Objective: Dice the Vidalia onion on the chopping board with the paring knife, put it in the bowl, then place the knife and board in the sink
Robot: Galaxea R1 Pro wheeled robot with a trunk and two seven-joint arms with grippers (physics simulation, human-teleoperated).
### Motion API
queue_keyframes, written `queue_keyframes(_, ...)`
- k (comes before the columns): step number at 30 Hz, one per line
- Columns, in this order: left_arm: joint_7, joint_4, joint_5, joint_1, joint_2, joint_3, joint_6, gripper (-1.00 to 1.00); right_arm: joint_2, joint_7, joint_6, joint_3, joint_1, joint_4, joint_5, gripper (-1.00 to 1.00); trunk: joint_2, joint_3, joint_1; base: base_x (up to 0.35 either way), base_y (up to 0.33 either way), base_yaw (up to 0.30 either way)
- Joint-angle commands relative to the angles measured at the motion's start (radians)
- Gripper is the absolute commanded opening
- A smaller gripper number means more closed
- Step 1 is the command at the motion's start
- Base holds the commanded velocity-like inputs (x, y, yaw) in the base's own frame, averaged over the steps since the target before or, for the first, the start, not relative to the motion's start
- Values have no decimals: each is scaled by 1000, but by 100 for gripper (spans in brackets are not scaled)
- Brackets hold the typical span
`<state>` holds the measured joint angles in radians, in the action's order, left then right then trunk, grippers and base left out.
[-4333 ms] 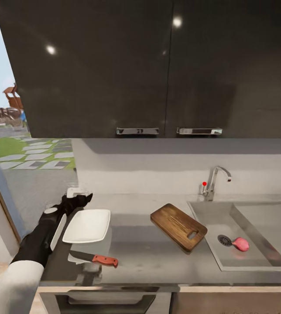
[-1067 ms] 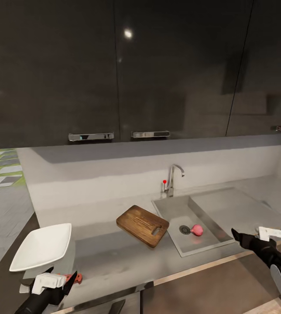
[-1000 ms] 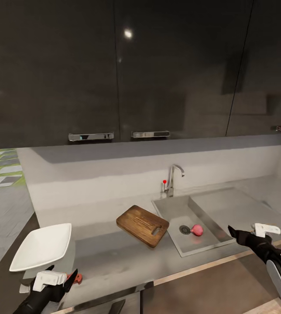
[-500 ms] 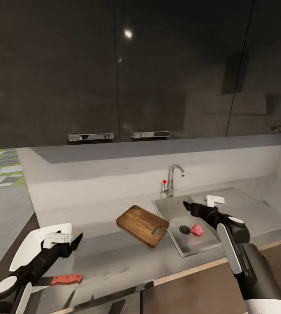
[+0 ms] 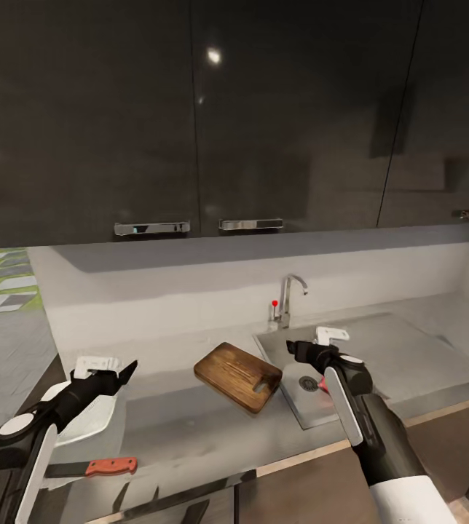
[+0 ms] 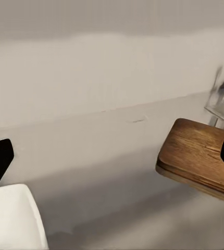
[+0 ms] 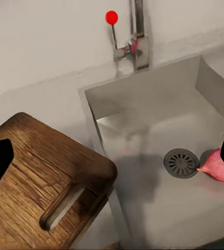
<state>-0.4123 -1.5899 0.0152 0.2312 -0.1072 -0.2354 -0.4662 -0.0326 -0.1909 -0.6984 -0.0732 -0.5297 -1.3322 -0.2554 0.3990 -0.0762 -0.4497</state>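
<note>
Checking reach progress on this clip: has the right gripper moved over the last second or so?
Yes. The right gripper has swung from the counter's front edge, right of the sink, leftward and farther in, and now hangs open over the basin near the faucet, beside the onion.

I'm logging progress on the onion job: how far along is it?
Nothing is finished. The onion lies in the sink beside the drain. The right gripper hangs open over the basin; the left gripper is open above the bowl. The knife and empty board sit on the counter. Every step remains.
</note>
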Motion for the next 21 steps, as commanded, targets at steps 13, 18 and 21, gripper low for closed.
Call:
queue_keyframes(13, -5, -1, 2, 11, -8, -2, -44, 100, -29, -75, -193, 0, -77, 139, -28, 100, 1, 1, 0, 0, 0, 0)
queue_keyframes(18, -6, -1, 2, 11, -8, -1, -44, 100, -30, -76, -198, 1, -78, 139, -67, 100, 1, 1, 0, 0, 0, 0)
queue_keyframes(21, -6, -1, 2, 11, -8, -1, -45, 100, -30, -76, -198, 2, -78, 139, -91, 100, 1, 1, 0, 0, 0, 0)
